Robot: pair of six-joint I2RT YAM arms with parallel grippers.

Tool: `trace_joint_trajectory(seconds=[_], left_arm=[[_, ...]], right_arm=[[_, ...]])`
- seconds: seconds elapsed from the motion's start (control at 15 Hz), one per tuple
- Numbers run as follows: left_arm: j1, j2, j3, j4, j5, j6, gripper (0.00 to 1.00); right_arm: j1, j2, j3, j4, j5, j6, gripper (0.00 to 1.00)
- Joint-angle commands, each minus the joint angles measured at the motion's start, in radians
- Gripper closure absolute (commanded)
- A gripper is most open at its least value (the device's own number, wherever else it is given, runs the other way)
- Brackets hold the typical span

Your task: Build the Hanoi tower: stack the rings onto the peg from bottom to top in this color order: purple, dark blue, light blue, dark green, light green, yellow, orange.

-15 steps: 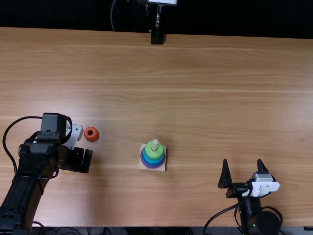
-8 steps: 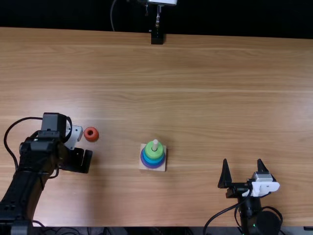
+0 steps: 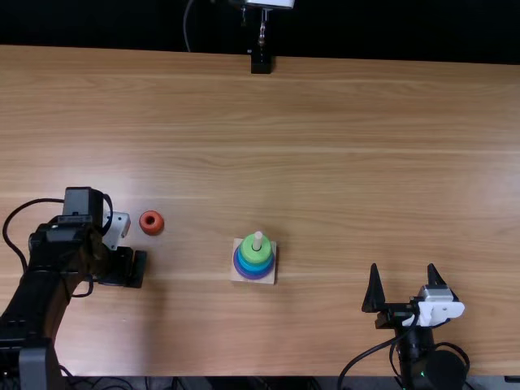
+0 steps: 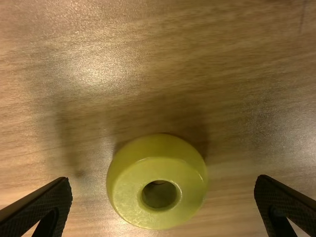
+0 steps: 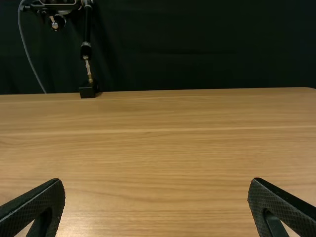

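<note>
Hanoi tower (image 3: 257, 266), lower centre: spread left gripper (image 4: 163, 181) could tip yellow ring (image 4: 159, 170) if its 2 fingers close off-centre; right gripper (image 3: 403, 266) spread.

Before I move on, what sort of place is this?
Likely a robot test bench: a wooden table, a black backdrop behind it, and a metal stand at its far edge.

left pincer (image 3: 128, 266) slightly farther left, wider gap from orange ring (image 3: 153, 231)

yellow ring (image 4: 158, 170), orange-red ring (image 3: 153, 229), brown table (image 3: 349, 162) (streaky grain)
</note>
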Motion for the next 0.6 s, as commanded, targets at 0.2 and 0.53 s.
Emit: trace_joint_trajectory(seconds=[0.2, 0.53], left_arm=[[0.005, 0.03, 0.001, 0.0, 0.001, 0.003, 0.0], [0.005, 0.03, 0.001, 0.0, 0.017, 0.011, 0.0]], right_arm=[[-0.011, -0.007, -0.006, -0.005, -0.006, 0.0, 0.0], [-0.011, -0.007, -0.006, -0.005, -0.006, 0.0, 0.0]])
